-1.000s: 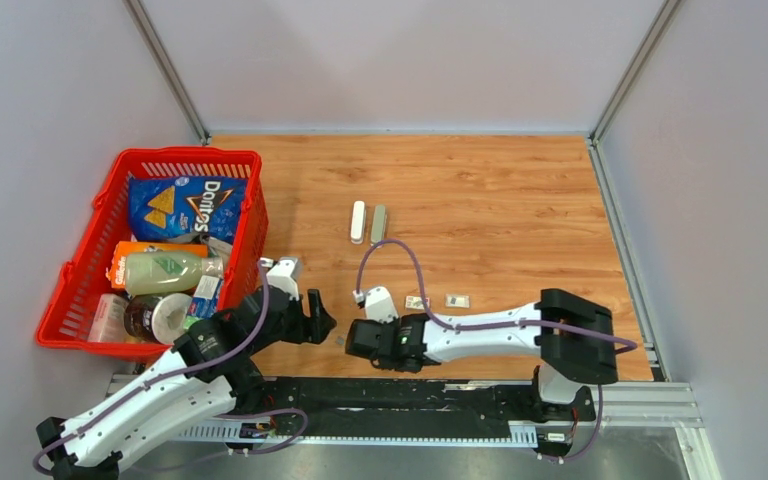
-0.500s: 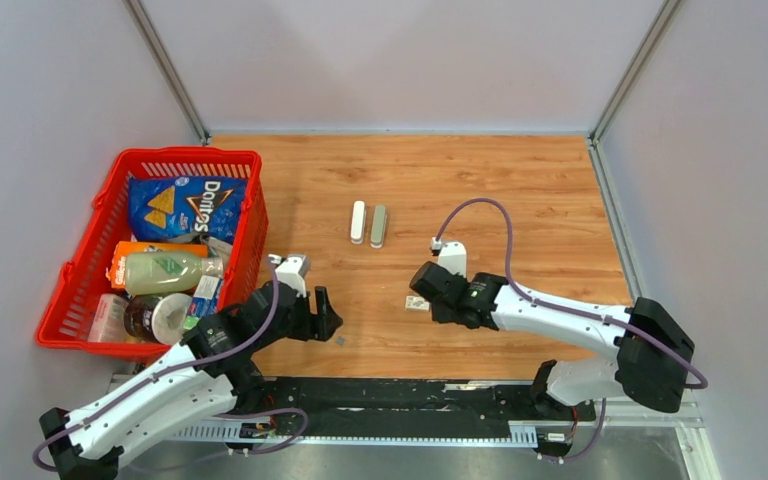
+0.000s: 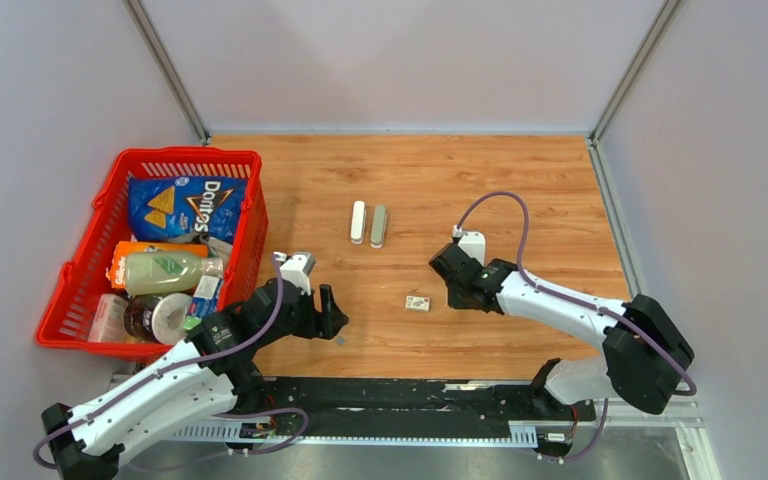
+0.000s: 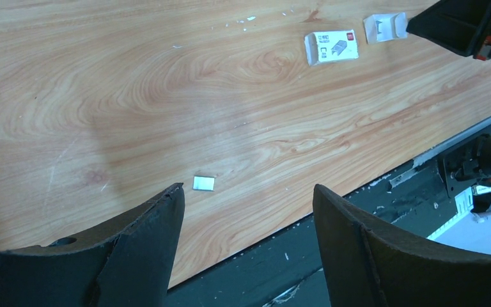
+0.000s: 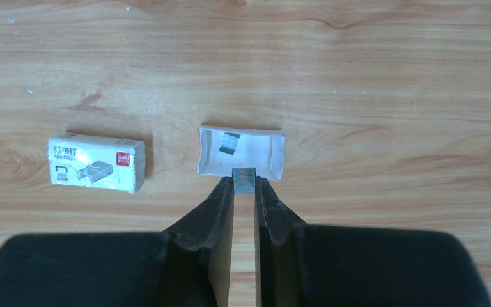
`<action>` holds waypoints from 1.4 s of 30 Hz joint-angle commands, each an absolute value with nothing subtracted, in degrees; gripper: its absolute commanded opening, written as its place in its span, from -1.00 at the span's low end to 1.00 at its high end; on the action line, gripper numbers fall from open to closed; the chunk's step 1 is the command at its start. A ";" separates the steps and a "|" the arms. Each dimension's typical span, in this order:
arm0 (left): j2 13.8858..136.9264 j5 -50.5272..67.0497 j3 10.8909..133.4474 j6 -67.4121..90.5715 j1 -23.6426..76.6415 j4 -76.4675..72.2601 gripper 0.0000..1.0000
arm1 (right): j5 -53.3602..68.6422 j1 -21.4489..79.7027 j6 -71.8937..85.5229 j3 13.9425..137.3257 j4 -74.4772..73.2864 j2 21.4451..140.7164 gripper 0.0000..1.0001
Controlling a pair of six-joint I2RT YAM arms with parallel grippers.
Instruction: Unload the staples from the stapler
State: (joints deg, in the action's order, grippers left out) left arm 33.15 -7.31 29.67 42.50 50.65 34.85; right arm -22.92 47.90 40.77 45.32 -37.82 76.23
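Wood-grain table (image 3: 500, 180), pale scuffs and specks in the wrist views; black rail along the near edge. On three sides, grey walls (image 3: 400, 60), with metal posts in the back corners. At left, red basket (image 3: 190, 152) packed with groceries: blue chip bag, pale bottle, more beneath. Mid-table, white bar (image 3: 358, 222) and grey bar (image 3: 378, 225) side by side, parallel, well apart from both arms; cannot tell whether touching.

Spread wide: left fingers (image 4: 147, 243), low over the near table edge, gripping nothing. Flat on the wood just off one fingertip, apart from it: loose strip (image 4: 204, 183) of staples.

Narrowed to a slit: right fingers (image 5: 220, 211), pinching held strip (image 5: 244, 179) of staples at the tips. Held strip at the near rim of open white tray (image 5: 259, 150); contact with tray unclear. Inside the tray, toward its left end: tray strip (image 5: 229, 142). Left of tray, near but not touching: closed box (image 5: 96, 164), white with dark print
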 commanded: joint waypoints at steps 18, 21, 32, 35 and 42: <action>36.38 -4.75 28.65 41.13 50.89 29.00 0.61 | -22.24 43.51 39.02 44.30 -30.76 81.65 -0.68; 36.56 -4.66 28.65 41.13 50.89 28.92 0.61 | -21.80 43.51 39.11 44.30 -30.41 82.18 -0.67; 36.65 -4.75 28.74 40.96 50.89 29.00 0.62 | -21.44 43.51 39.81 43.77 -29.62 82.27 -0.60; 36.56 -4.75 28.83 40.87 50.89 29.09 0.62 | -21.53 43.51 39.81 43.86 -29.62 82.27 -0.43; 36.83 -4.57 28.91 40.87 50.89 29.09 0.62 | -22.06 43.59 39.46 45.09 -30.76 80.60 -0.32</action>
State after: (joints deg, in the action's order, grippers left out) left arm 36.56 -4.99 28.53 41.89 50.65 30.63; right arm -20.93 43.68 39.57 43.86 -31.44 82.43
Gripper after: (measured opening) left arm 0.808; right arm 0.335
